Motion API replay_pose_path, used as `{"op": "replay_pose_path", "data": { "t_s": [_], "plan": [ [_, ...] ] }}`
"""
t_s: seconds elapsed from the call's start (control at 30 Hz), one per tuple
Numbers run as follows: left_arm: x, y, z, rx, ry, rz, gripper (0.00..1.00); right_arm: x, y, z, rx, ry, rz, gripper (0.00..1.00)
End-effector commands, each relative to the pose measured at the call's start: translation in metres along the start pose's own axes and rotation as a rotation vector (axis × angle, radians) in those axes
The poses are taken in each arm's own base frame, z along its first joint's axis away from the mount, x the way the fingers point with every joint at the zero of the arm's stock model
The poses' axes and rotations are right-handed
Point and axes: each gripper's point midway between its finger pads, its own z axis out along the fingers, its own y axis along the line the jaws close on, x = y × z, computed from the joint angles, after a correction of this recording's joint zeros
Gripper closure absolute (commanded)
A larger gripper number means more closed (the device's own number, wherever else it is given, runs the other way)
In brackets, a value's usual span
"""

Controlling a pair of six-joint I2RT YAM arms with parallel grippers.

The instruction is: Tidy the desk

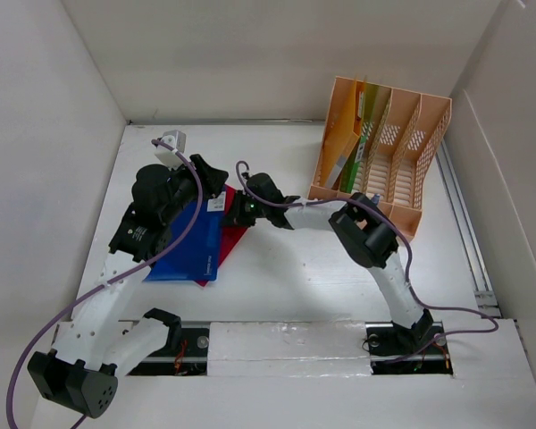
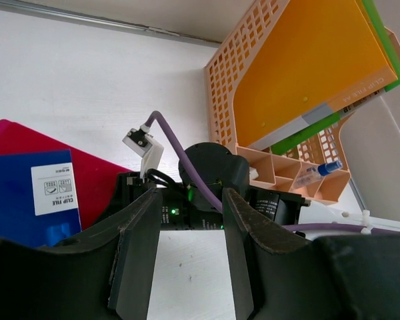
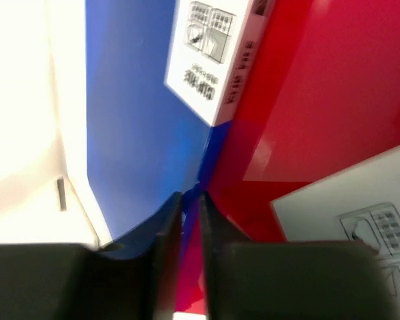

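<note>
A blue clip file [image 1: 189,246] lies on the white desk [image 1: 295,277], overlapping a red clip file [image 1: 235,239]. My right gripper [image 1: 225,207] reaches left to their right edge. In the right wrist view its fingers [image 3: 170,227] are nearly closed [image 3: 190,200] on the edge of the blue file [image 3: 133,120], with the red file [image 3: 320,100] against it. My left gripper [image 1: 213,176] hovers over the files' far end, open and empty [image 2: 187,253]. The left wrist view shows the blue file [image 2: 13,200], the red file [image 2: 87,173] and the right wrist [image 2: 207,180] ahead.
A peach slotted file rack [image 1: 384,152] stands at the back right. It holds a yellow folder [image 2: 307,67] and a green one. A blue-capped pen [image 2: 317,173] lies in its front compartment. White wall panels edge the desk. A metal rail runs along the right side.
</note>
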Motion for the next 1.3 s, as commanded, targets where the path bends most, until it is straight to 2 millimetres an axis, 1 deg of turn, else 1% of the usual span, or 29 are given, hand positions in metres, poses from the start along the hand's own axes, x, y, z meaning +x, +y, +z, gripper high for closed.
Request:
{"op": "replay_pose_path", "data": {
  "t_s": [0.0, 0.07, 0.17, 0.2, 0.23, 0.27, 0.3, 0.33, 0.37, 0.4, 0.5, 0.53, 0.57, 0.6, 0.67, 0.7, 0.77, 0.83, 0.87, 0.9, 0.93, 0.97, 1.0, 1.03, 1.1, 1.13, 1.17, 1.23, 1.27],
  "plan": [
    [-0.013, -0.010, -0.005, 0.043, -0.043, 0.021, 0.63, 0.013, -0.015, 0.007, 0.020, 0.049, 0.012, 0.86],
    [-0.015, -0.007, -0.004, 0.029, -0.050, 0.022, 0.63, 0.014, -0.012, 0.007, -0.003, 0.050, 0.023, 1.00],
    [-0.012, -0.007, -0.004, 0.027, -0.039, 0.022, 0.63, 0.011, -0.006, 0.000, -0.051, 0.037, 0.028, 1.00],
    [-0.015, -0.009, -0.005, 0.035, -0.051, 0.025, 0.63, 0.005, 0.004, -0.007, -0.069, 0.015, 0.018, 1.00],
    [-0.015, -0.007, -0.005, 0.027, -0.055, 0.023, 0.63, 0.012, -0.001, -0.013, -0.062, 0.022, 0.022, 1.00],
    [-0.017, -0.006, -0.006, 0.019, -0.060, 0.026, 0.63, 0.005, 0.003, -0.019, -0.085, -0.002, 0.017, 1.00],
    [-0.014, -0.003, -0.004, 0.005, -0.051, 0.025, 0.63, -0.004, 0.021, -0.034, -0.111, -0.036, 0.002, 1.00],
    [-0.013, -0.005, -0.004, 0.019, -0.043, 0.025, 0.63, 0.004, 0.018, -0.049, -0.109, -0.038, -0.002, 1.00],
    [-0.013, -0.005, -0.004, 0.019, -0.043, 0.025, 0.63, 0.003, 0.020, -0.049, -0.115, -0.043, -0.006, 1.00],
    [-0.014, -0.006, -0.004, 0.026, -0.047, 0.027, 0.63, 0.003, 0.023, -0.065, -0.113, -0.067, -0.018, 1.00],
    [-0.013, -0.003, -0.002, 0.009, -0.045, 0.026, 0.63, 0.005, 0.020, -0.084, -0.081, -0.099, -0.024, 1.00],
    [-0.012, -0.003, -0.002, 0.011, -0.039, 0.024, 0.63, 0.001, 0.029, -0.095, -0.094, -0.121, -0.034, 1.00],
    [-0.012, -0.005, -0.002, 0.020, -0.036, 0.024, 0.63, 0.010, 0.016, -0.099, -0.064, -0.110, -0.031, 1.00],
    [-0.012, -0.006, -0.002, 0.026, -0.038, 0.025, 0.63, 0.011, 0.013, -0.104, -0.050, -0.121, -0.030, 1.00],
    [-0.015, -0.005, -0.003, 0.017, -0.050, 0.027, 0.63, 0.013, 0.012, -0.115, -0.040, -0.137, -0.028, 1.00],
    [-0.013, -0.003, -0.002, 0.007, -0.043, 0.024, 0.63, 0.018, 0.005, -0.118, -0.023, -0.136, -0.018, 1.00],
    [-0.013, -0.004, -0.002, 0.014, -0.041, 0.024, 0.63, 0.018, 0.008, -0.126, -0.032, -0.149, -0.015, 1.00],
    [-0.013, -0.005, -0.002, 0.020, -0.045, 0.025, 0.63, 0.021, 0.002, -0.128, -0.011, -0.157, -0.007, 1.00],
    [-0.013, -0.004, -0.002, 0.017, -0.046, 0.025, 0.63, 0.022, -0.001, -0.127, 0.002, -0.148, -0.002, 0.94],
    [-0.011, -0.003, 0.000, 0.011, -0.037, 0.024, 0.63, 0.026, -0.005, -0.123, 0.013, -0.126, -0.002, 0.83],
    [-0.010, -0.004, 0.001, 0.017, -0.031, 0.022, 0.63, 0.022, 0.000, -0.121, 0.002, -0.123, -0.009, 0.60],
    [-0.010, -0.006, 0.000, 0.027, -0.029, 0.023, 0.63, 0.022, 0.003, -0.117, -0.011, -0.114, -0.018, 0.56],
    [-0.011, -0.007, 0.000, 0.032, -0.033, 0.023, 0.63, 0.029, 0.006, -0.111, -0.029, -0.079, -0.026, 0.54],
    [-0.011, -0.006, 0.000, 0.028, -0.035, 0.022, 0.63, 0.021, 0.015, -0.108, -0.047, -0.089, -0.038, 0.54],
    [-0.011, -0.003, -0.001, 0.013, -0.039, 0.024, 0.63, 0.022, 0.024, -0.102, -0.059, -0.085, -0.056, 0.53],
    [-0.010, -0.003, -0.001, 0.011, -0.035, 0.022, 0.63, 0.023, 0.019, -0.096, -0.047, -0.080, -0.053, 0.53],
    [-0.010, -0.004, -0.001, 0.017, -0.034, 0.024, 0.63, 0.019, 0.026, -0.090, -0.048, -0.084, -0.063, 0.53],
    [-0.013, -0.005, -0.003, 0.022, -0.047, 0.025, 0.63, 0.019, 0.015, -0.076, -0.008, -0.071, -0.058, 0.53],
    [-0.013, -0.004, -0.002, 0.016, -0.047, 0.025, 0.63, 0.017, 0.014, -0.072, -0.006, -0.073, -0.058, 0.53]
  ]
}}
